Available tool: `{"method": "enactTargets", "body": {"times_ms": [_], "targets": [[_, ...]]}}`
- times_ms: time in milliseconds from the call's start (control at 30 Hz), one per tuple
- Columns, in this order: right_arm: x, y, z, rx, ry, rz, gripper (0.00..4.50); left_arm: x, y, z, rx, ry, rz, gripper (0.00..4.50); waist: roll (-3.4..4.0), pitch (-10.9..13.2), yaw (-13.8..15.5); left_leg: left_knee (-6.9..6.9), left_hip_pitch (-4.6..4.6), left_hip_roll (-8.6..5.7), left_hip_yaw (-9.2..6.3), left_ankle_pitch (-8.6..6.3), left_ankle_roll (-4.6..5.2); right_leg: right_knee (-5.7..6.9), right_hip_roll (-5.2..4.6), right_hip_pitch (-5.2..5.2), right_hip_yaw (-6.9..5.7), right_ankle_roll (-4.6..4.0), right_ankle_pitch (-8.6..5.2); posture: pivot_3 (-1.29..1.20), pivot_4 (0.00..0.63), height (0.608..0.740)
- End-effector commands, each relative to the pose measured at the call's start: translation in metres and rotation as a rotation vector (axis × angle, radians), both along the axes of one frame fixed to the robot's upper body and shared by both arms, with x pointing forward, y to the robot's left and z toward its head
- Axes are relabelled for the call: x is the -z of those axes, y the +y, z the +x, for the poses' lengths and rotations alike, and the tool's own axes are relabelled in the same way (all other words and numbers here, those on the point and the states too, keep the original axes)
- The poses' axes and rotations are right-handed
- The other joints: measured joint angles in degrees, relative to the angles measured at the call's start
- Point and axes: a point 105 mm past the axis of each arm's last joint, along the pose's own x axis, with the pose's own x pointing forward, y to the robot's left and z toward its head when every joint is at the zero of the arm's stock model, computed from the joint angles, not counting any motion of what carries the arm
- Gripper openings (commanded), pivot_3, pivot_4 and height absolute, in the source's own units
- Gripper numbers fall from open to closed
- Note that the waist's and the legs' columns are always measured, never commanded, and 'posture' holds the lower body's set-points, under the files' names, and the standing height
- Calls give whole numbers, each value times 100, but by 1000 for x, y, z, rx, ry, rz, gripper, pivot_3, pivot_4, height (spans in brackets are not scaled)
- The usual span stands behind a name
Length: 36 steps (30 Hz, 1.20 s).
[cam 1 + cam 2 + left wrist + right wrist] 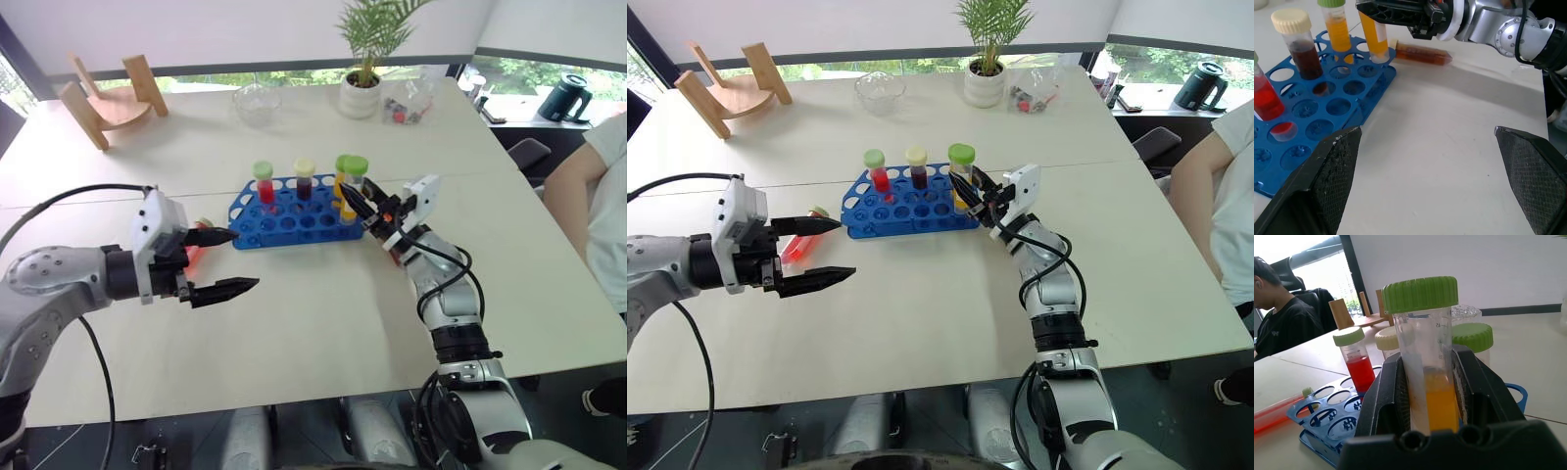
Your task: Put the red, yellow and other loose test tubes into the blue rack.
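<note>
Step — seating yellow tube (350,186) | our right gripper (361,203) pinches it over blue rack (294,217), seemingly at a hole | left gripper (227,260) spread | next — lower, release.

Two head cameras look down and forward over the table (323,323), side by side, sharing the blue rack (294,215) mid-table. The left wrist camera peers low across the tabletop at that rack's end; the right wrist one sits tight against the yellow tube (1432,391)
</note>
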Motion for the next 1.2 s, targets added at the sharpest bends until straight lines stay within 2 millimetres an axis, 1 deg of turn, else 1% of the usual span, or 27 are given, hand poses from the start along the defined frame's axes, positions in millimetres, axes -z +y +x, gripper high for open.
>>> {"method": "enactTargets", "body": {"times_ms": [33,267,333,367,433,500,533,567,633,700,767,833,900,967,1033,1100,1200], "targets": [[6,1,3,6,15,-4,806,-8,-4,-4,23,-31,9,4500,0,0,0,0,0,0,0,0,0,0,0,1,0,0,0,0,150,740],[10,3,9,3,32,-9,806,-7,-5,-3,27,-29,5,4500,0,0,-2,1,1,0,0,0,0,0,0,1,0,0,0,0,150,740],[15,3,8,-11,58,-9,1831,-7,-6,-3,26,-29,3,4500,0,0,-3,2,1,0,0,0,0,1,0,1,0,0,0,0,150,740],[17,2,6,-12,63,-20,2204,-7,-6,-3,26,-29,2,4500,0,0,-3,2,2,0,0,0,0,1,0,1,0,0,0,0,150,740],[20,-2,2,-3,74,-55,3277,-8,-6,-3,24,-31,-1,4500,0,0,-1,0,2,0,-1,0,0,2,0,1,0,0,0,0,150,740],[19,-9,-4,9,81,-93,4330,-7,-6,-3,22,-31,-4,4500,1,1,20,-2,1,0,-1,0,0,1,0,0,0,-1,0,0,150,740],[19,-15,-7,23,88,-147,4425,-6,-6,-3,21,-30,-4,4500,2,1,20,-1,0,-1,-1,0,0,0,-1,0,0,-1,-1,0,150,740],[14,-22,-14,13,100,-205,4425,-5,-7,-3,22,-29,-8,4500,4,3,23,-1,-1,-1,0,0,0,0,-1,0,1,-1,0,0,150,740],[0,-42,-27,-2,143,-377,4425,-3,-8,-3,25,-28,-10,4500,9,6,52,4,-1,-5,3,0,0,0,-6,1,4,0,0,0,150,740],[-9,-56,-37,-41,217,-499,4425,-2,-10,-2,30,-27,-15,4500,9,6,74,9,-2,-6,7,0,0,-1,-6,1,8,1,0,0,150,740],[-19,-67,-42,-86,350,-560,4425,-1,-10,-1,35,-28,-17,4500,-1,0,31,8,6,-2,7,0,1,-1,2,2,8,-1,-1,0,150,740],[-20,-74,-45,-117,543,-642,4425,1,-12,1,40,-30,-19,4500,14,9,-10,3,14,1,6,0,2,0,6,8,9,-2,-1,0,150,740],[-21,-74,-47,-153,722,-642,4425,2,-14,2,46,-33,-24,4500,13,8,-15,0,16,1,10,2,4,1,7,4,15,-3,-1,0,150,740],[-21,-71,-43,-155,820,-655,4425,3,-16,4,50,-36,-30,4500,8,5,-4,3,17,2,8,1,5,1,9,3,13,-8,-2,0,150,740],[-19,-66,-32,-130,919,-660,4425,4,-17,6,50,-39,-33,4500,5,4,-1,2,14,2,7,0,6,0,9,3,10,-10,-4,0,150,740],[-15,-63,-21,-90,969,-688,4425,5,-17,7,49,-41,-35,4500,6,4,0,3,6,0,11,0,6,-2,4,-3,10,-9,-3,0,150,740],[-6,-65,-5,-12,1011,-753,4425,6,-17,7,45,-46,-38,4500,5,5,18,5,-4,-2,16,0,6,-2,0,-13,12,-7,-2,0,150,740]]}}
